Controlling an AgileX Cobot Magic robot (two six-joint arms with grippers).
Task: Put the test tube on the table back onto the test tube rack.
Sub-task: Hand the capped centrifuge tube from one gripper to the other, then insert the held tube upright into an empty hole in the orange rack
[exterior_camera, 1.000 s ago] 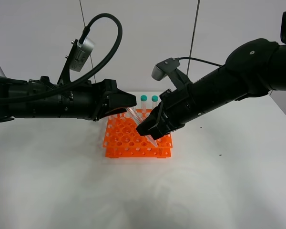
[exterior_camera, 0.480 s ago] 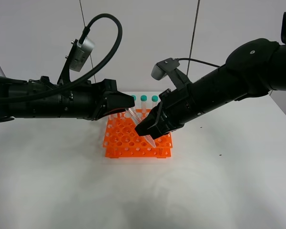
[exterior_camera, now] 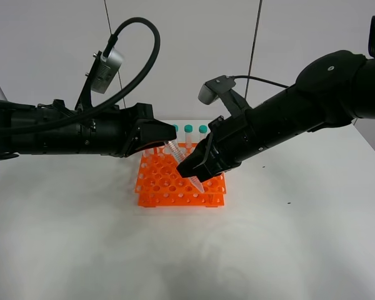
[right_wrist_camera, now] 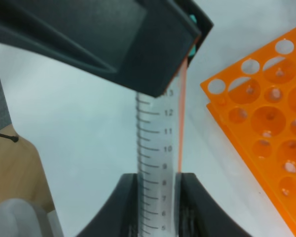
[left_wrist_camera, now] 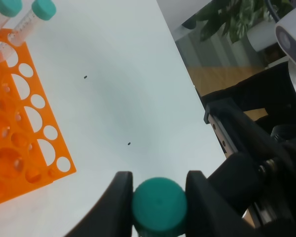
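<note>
The test tube (exterior_camera: 179,157), clear with a teal cap, hangs slanted over the orange test tube rack (exterior_camera: 165,190) on the white table (exterior_camera: 269,244). My left gripper (exterior_camera: 170,139) is shut on its cap (left_wrist_camera: 159,206). My right gripper (exterior_camera: 192,173) is shut on the tube's graduated body (right_wrist_camera: 158,138), lower down towards the tip. The tip points at the rack's right side and I cannot tell whether it is in a hole. The rack also shows in the left wrist view (left_wrist_camera: 19,123) and the right wrist view (right_wrist_camera: 266,143).
Other teal-capped tubes (exterior_camera: 195,130) stand upright in the rack's back row and show in the left wrist view (left_wrist_camera: 43,9). Both arms meet above the rack. The table's right edge (exterior_camera: 369,140) is near the right arm.
The left gripper has drawn back slightly to the left, uncovering a third cap in the back row. The tube and the right gripper have barely moved.
</note>
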